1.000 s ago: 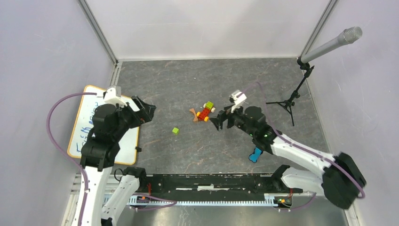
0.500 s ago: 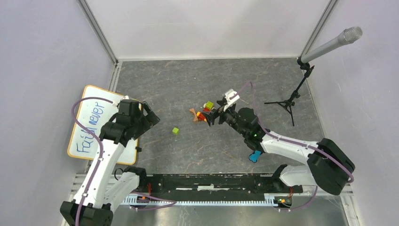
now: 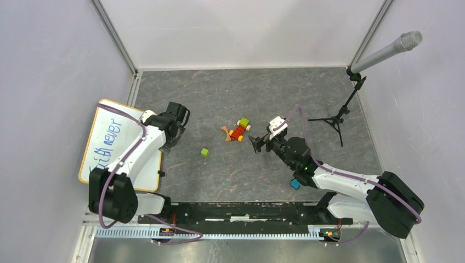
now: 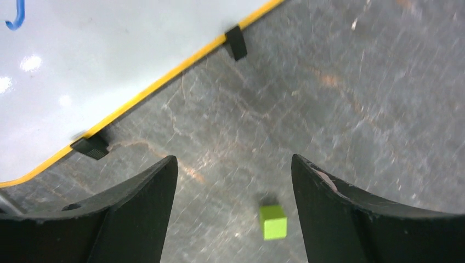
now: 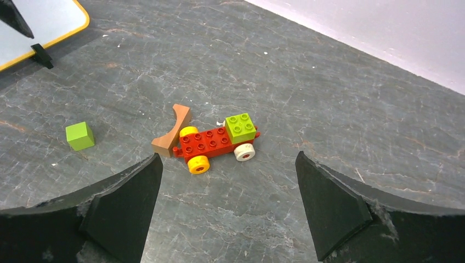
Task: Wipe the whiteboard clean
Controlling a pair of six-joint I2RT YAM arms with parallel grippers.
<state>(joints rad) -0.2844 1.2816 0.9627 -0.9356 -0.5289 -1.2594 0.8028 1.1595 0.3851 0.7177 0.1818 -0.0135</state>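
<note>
The whiteboard (image 3: 104, 148) lies flat at the table's left side, white with an orange rim and blue handwriting on it. Its rim and two black clips (image 4: 236, 43) show in the left wrist view (image 4: 98, 60), and a corner shows in the right wrist view (image 5: 38, 19). My left gripper (image 3: 176, 125) is open and empty (image 4: 233, 164), over bare table just right of the board's clipped edge. My right gripper (image 3: 256, 143) is open and empty (image 5: 227, 161), near the table's middle and far from the board.
A green cube (image 3: 204, 152) lies between the arms and shows between my left fingers (image 4: 272, 221). A red toy car (image 5: 216, 141) and a brown arch piece (image 5: 173, 131) lie ahead of my right gripper. A small blue object (image 3: 296, 182) lies by the right arm. A microphone stand (image 3: 340, 115) is at the back right.
My left arm has dropped; its gripper is still just right of the board's edge. My right gripper has pulled back a little from the toy car.
</note>
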